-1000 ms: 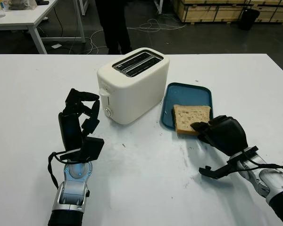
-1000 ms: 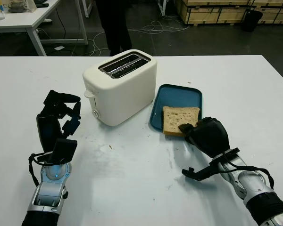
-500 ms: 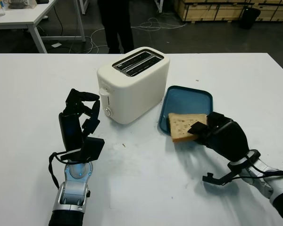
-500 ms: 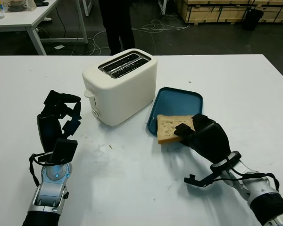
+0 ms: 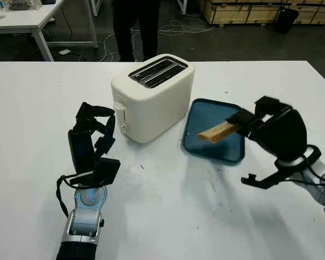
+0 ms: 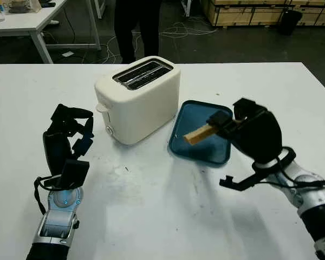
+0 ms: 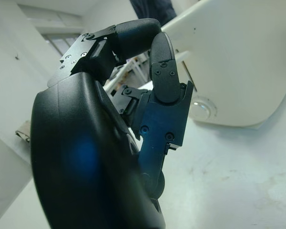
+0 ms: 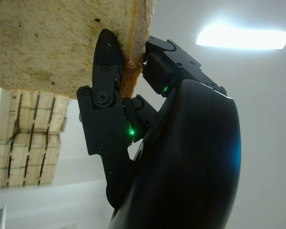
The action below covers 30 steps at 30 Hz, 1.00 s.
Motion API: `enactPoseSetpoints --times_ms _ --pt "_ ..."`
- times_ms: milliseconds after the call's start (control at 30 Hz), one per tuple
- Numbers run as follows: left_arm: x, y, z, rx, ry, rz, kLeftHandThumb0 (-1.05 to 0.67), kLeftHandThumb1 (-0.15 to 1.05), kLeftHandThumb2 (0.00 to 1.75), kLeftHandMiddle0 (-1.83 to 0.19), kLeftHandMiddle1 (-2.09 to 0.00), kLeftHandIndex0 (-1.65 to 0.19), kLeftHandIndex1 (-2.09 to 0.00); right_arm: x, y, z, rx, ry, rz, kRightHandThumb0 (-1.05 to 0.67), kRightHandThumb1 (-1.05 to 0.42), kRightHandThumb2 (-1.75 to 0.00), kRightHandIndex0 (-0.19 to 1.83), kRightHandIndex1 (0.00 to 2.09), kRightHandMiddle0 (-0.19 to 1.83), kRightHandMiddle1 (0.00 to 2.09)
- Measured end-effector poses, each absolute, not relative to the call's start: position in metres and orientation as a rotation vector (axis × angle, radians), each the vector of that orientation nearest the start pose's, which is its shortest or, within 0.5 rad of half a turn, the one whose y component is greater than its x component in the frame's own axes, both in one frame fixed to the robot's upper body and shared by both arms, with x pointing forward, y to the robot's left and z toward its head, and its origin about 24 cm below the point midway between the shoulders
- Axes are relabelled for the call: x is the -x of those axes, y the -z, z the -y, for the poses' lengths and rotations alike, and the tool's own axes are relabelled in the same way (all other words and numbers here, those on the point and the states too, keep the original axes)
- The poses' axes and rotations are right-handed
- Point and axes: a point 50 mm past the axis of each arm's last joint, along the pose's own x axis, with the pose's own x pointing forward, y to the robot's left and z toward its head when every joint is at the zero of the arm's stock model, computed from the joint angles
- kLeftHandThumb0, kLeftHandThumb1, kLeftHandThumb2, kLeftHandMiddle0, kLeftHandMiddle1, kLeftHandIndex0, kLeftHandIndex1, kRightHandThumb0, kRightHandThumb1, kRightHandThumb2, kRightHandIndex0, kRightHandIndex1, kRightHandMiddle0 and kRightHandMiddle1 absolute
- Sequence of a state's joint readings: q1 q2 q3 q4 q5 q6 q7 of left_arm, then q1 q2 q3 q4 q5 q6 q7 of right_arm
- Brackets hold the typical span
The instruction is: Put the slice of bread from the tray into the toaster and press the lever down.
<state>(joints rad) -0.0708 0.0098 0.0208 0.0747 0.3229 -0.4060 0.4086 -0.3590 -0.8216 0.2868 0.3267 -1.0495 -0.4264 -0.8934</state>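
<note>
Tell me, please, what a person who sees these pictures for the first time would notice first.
Most striking is the right hand, raised above the blue tray and gripping a slice of bread that hangs in the air clear of the tray. Next comes the white toaster in the middle of the table, just beside the tray, its two slots empty. The left hand stands upright near the toaster's lever side, fingers curled, holding nothing.

Glossy cream plastic toaster (image 5: 153, 96)
</note>
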Motion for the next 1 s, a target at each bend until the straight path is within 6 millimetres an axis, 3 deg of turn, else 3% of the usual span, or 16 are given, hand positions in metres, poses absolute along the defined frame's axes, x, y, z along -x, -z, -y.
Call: enactPoseSetpoints --times_ms 133,267,400,467,567,667,800,867,1000 --pt "-0.256 -0.082 -0.158 -0.242 -0.332 0.455 -0.47 0.92 0.38 -0.76 -1.75 -0.57 -1.64 -0.299 -0.153 0.23 1.494 0.081 1.015 -0.37 -0.92 -0.29 0.95 1.51 0.97 1.13" --pt "-0.256 -0.081 -0.157 -0.242 -0.33 0.452 -0.47 0.92 0.37 -0.77 -1.75 -0.57 -1.63 -0.319 -0.187 0.231 1.43 0.065 1.027 -0.32 -0.92 -0.19 0.78 1.71 0.75 1.4" --pt "-0.256 -0.081 -0.156 -0.237 -0.332 0.448 -0.48 0.92 0.36 -0.76 -1.75 -0.57 -1.62 -0.338 -0.218 0.23 1.384 0.015 1.022 -0.3 -0.92 -0.17 0.83 1.59 0.79 1.28" --pt "-0.255 -0.08 -0.156 -0.237 -0.332 0.447 -0.47 0.92 0.37 -0.76 -1.75 -0.57 -1.61 -0.349 -0.235 0.227 1.333 -0.003 0.997 -0.31 -0.92 -0.16 0.81 1.65 0.76 1.35" --pt "-0.255 -0.08 -0.156 -0.237 -0.33 0.447 -0.47 0.92 0.37 -0.75 -1.75 -0.57 -1.61 -0.365 -0.262 0.214 1.23 -0.028 0.958 -0.35 -0.92 -0.2 0.83 1.7 0.77 1.39" --pt "-0.255 -0.08 -0.156 -0.237 -0.329 0.447 -0.47 0.92 0.37 -0.75 -1.75 -0.57 -1.6 -0.375 -0.287 0.197 1.153 -0.044 0.962 -0.44 -0.92 -0.31 0.94 1.74 0.76 1.57" --pt "-0.255 -0.08 -0.156 -0.238 -0.328 0.446 -0.47 0.92 0.37 -0.75 -1.75 -0.57 -1.6 -0.386 -0.315 0.174 1.104 -0.041 0.975 -0.52 -0.92 -0.39 1.06 1.75 0.85 1.53" --pt "-0.256 -0.08 -0.156 -0.239 -0.326 0.444 -0.48 0.92 0.38 -0.75 -1.75 -0.56 -1.6 -0.389 -0.323 0.165 1.093 -0.046 0.964 -0.53 -0.92 -0.44 1.09 1.75 0.84 1.67" --pt "-0.256 -0.079 -0.155 -0.241 -0.324 0.443 -0.47 0.92 0.39 -0.73 -1.75 -0.57 -1.58 -0.396 -0.327 0.147 1.132 -0.063 0.922 -0.52 -0.92 -0.46 1.11 1.75 0.81 1.74"
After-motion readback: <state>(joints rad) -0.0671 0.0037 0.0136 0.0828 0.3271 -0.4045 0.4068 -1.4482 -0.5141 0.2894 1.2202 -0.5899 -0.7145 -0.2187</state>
